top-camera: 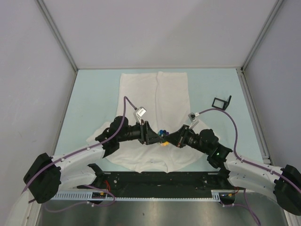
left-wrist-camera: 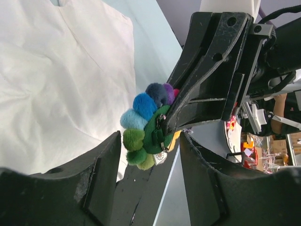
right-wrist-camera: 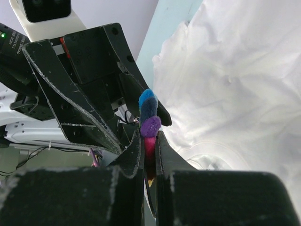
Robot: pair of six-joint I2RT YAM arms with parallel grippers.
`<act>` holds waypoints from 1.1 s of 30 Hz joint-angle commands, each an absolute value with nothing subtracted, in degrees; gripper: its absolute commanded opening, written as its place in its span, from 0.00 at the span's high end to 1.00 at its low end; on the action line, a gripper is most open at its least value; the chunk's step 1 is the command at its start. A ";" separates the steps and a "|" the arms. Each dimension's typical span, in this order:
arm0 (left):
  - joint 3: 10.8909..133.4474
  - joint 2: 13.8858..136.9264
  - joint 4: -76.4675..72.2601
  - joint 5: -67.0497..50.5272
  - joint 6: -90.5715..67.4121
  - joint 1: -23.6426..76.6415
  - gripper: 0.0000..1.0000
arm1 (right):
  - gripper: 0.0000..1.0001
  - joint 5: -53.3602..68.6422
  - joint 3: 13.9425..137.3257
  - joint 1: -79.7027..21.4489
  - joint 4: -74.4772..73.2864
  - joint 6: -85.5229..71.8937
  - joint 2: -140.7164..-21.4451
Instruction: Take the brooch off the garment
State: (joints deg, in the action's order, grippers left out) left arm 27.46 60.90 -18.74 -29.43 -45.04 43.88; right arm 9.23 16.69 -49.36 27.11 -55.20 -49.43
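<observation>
The garment point(top-camera: 155, 94) is a white T-shirt lying flat on the pale table; it also shows in the left wrist view point(left-wrist-camera: 56, 84) and the right wrist view point(right-wrist-camera: 235, 80). The brooch point(top-camera: 162, 134), with fluffy rainbow petals, sits between the two grippers over the shirt's near part. My right gripper point(right-wrist-camera: 149, 139) is shut on the brooch point(right-wrist-camera: 149, 117), gripping it edge-on, with purple and blue petals sticking out. In the left wrist view the brooch point(left-wrist-camera: 143, 127) shows its green back and clasp, apart from the cloth. My left gripper point(left-wrist-camera: 150, 155) is open, its fingertips on either side just short of the brooch.
A small black frame-like object point(top-camera: 222, 101) stands on the table right of the shirt. Grey enclosure walls with metal posts point(top-camera: 61, 42) surround the table. A black rail point(top-camera: 160, 180) runs along the near edge between the arm bases.
</observation>
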 commanded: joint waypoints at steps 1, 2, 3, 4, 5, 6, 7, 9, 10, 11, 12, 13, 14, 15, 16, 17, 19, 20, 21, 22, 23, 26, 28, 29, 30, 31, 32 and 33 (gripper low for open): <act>30.50 61.70 -20.92 -28.83 -45.35 44.56 0.43 | 1.00 6.68 18.19 -50.10 26.98 -53.61 -48.43; 30.50 61.79 -20.92 -28.92 -45.44 44.56 0.44 | 1.00 6.59 18.28 -50.18 26.90 -53.53 -48.43; 30.59 61.87 -21.00 -28.92 -45.35 44.56 0.44 | 1.00 6.59 18.28 -50.19 26.81 -53.44 -48.34; 30.59 61.96 -21.01 -29.00 -45.35 44.56 0.46 | 1.00 6.59 18.37 -50.19 26.72 -53.44 -48.25; 30.50 61.88 -20.92 -29.00 -45.26 44.56 0.48 | 1.00 6.42 18.37 -50.19 26.63 -53.44 -48.16; 30.50 61.88 -20.92 -29.00 -45.18 44.56 0.49 | 1.00 6.42 18.37 -50.19 26.46 -53.44 -48.08; 30.50 61.96 -20.92 -29.18 -45.26 44.56 0.51 | 1.00 6.33 18.37 -50.19 26.37 -53.35 -47.82; 30.41 61.79 -20.83 -29.44 -45.18 44.56 0.55 | 1.00 6.33 18.37 -50.01 26.02 -53.35 -47.55; 30.06 61.61 -21.00 -29.44 -45.09 44.56 0.58 | 1.00 6.50 18.28 -49.92 25.93 -53.35 -47.37; 29.97 61.52 -21.09 -29.53 -45.09 44.56 0.59 | 1.00 6.59 18.28 -49.83 25.93 -53.44 -47.37; 29.80 61.44 -21.18 -29.71 -45.00 44.56 0.59 | 1.00 6.77 18.19 -49.83 26.01 -53.44 -47.37; 29.62 61.26 -21.27 -29.79 -45.09 44.56 0.61 | 1.00 6.85 18.28 -49.66 26.10 -53.44 -47.37; 29.62 61.26 -21.36 -29.97 -45.26 44.56 0.62 | 1.00 6.94 18.28 -49.57 26.19 -53.35 -47.46; 29.53 61.26 -21.36 -30.06 -45.18 44.56 0.63 | 1.00 6.94 18.28 -49.57 26.28 -53.35 -47.37; 29.36 61.26 -21.53 -30.06 -45.35 44.56 0.63 | 1.00 7.03 18.28 -49.57 26.28 -53.35 -47.37; 29.44 61.26 -21.53 -30.06 -45.44 44.56 0.64 | 1.00 6.94 18.28 -49.57 26.37 -53.52 -47.46; 29.44 61.17 -21.53 -30.06 -45.53 44.56 0.65 | 1.00 7.03 18.28 -49.66 26.72 -53.53 -47.46; 29.44 61.17 -21.62 -29.97 -45.61 44.56 0.65 | 1.00 7.03 18.28 -49.66 26.72 -53.53 -47.46; 29.36 61.17 -21.71 -29.88 -45.70 44.56 0.66 | 1.00 7.03 18.28 -49.57 26.63 -53.53 -47.46; 29.36 61.26 -21.97 -30.14 -45.70 44.56 0.66 | 1.00 7.12 18.28 -49.57 26.63 -53.44 -47.46; 29.27 61.26 -22.15 -30.23 -46.05 44.56 0.67 | 1.00 7.12 18.28 -49.48 26.72 -53.26 -47.46; 29.09 61.35 -23.64 -31.55 -46.75 44.56 0.70 | 1.00 8.43 17.67 -49.40 29.08 -53.00 -47.55; 28.92 61.61 -24.52 -32.42 -47.11 44.56 0.71 | 1.00 9.58 17.14 -49.48 29.97 -52.74 -47.64; 28.92 61.52 -24.78 -32.69 -47.20 44.56 0.71 | 1.00 10.02 17.05 -49.40 30.58 -52.56 -47.64; 28.74 61.44 -25.31 -32.78 -47.46 44.56 0.72 | 1.00 10.63 16.96 -49.31 30.67 -52.30 -47.38; 28.65 61.52 -25.57 -33.13 -47.90 44.56 0.73 | 1.00 10.98 16.70 -49.22 30.85 -52.21 -47.29; 28.48 61.44 -26.36 -33.22 -48.07 44.56 0.73 | 1.00 11.25 16.61 -49.13 31.20 -52.12 -47.11; 28.04 61.35 -26.72 -33.31 -48.34 44.56 0.73 | 1.00 11.51 16.35 -49.04 31.46 -52.12 -46.94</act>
